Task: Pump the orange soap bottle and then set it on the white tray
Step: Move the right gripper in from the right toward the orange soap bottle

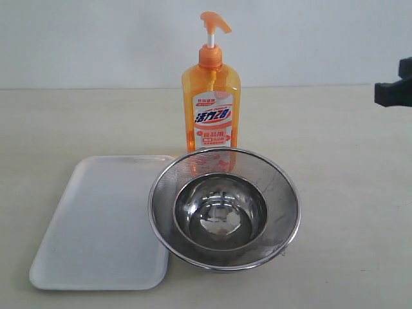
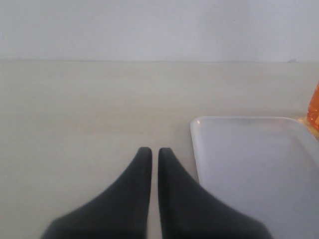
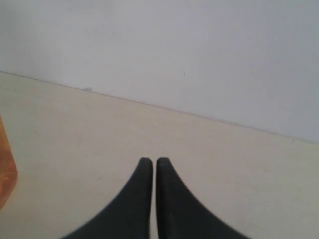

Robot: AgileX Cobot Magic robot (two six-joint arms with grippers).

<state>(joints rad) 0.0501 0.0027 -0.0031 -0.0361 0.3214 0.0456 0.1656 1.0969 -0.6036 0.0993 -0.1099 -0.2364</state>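
Note:
The orange soap bottle (image 1: pixel 211 103) stands upright at the table's middle back, pump head raised on its white stem. Only slivers of it show at the edges of the wrist views (image 2: pixel 314 107) (image 3: pixel 6 172). The white tray (image 1: pixel 103 222) lies flat at the front left, and the left wrist view shows one of its corners (image 2: pixel 249 159). My left gripper (image 2: pixel 155 149) is shut and empty, held well above the table, back from the tray. My right gripper (image 3: pixel 153 160) is shut and empty over bare table, off to the bottle's side. A black part of the right arm (image 1: pixel 394 87) shows at the exterior view's right edge.
A round steel mesh strainer (image 1: pixel 283 193) holding a steel bowl (image 1: pixel 219 212) sits directly in front of the bottle, its rim overlapping the tray's right edge. A pale wall runs behind the wooden table (image 1: pixel 347 180).

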